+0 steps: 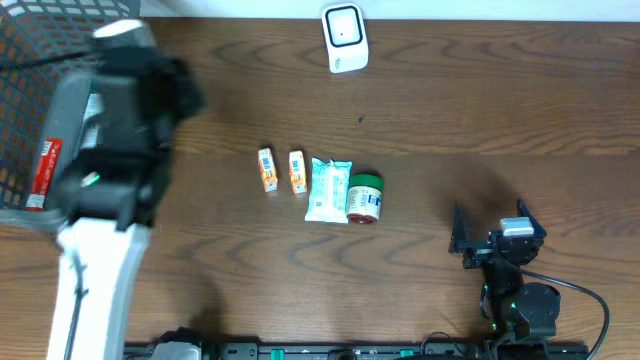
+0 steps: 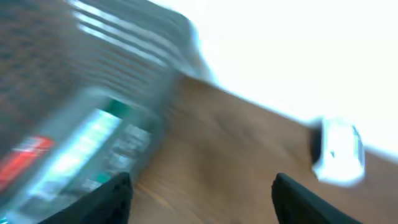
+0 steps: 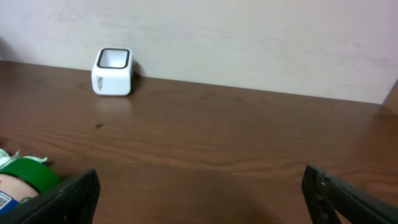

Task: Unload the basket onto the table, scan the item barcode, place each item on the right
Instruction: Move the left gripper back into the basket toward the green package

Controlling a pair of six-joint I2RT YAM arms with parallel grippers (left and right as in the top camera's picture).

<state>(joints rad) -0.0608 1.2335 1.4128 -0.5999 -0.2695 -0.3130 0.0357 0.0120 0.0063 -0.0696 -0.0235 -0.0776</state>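
Though round-cornered, boxy white scanner (image 1: 345, 38) on woodgrain table (image 1: 450, 120)

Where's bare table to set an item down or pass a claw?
Bare wood between the scanner and the item row; also from the green-lidded jar across to the right claw. Crowded: the row itself, and far left, where the left arm covers the basket.

Dark wooden table (image 1: 420, 120) stands against a plain pale wall (image 3: 249, 37).
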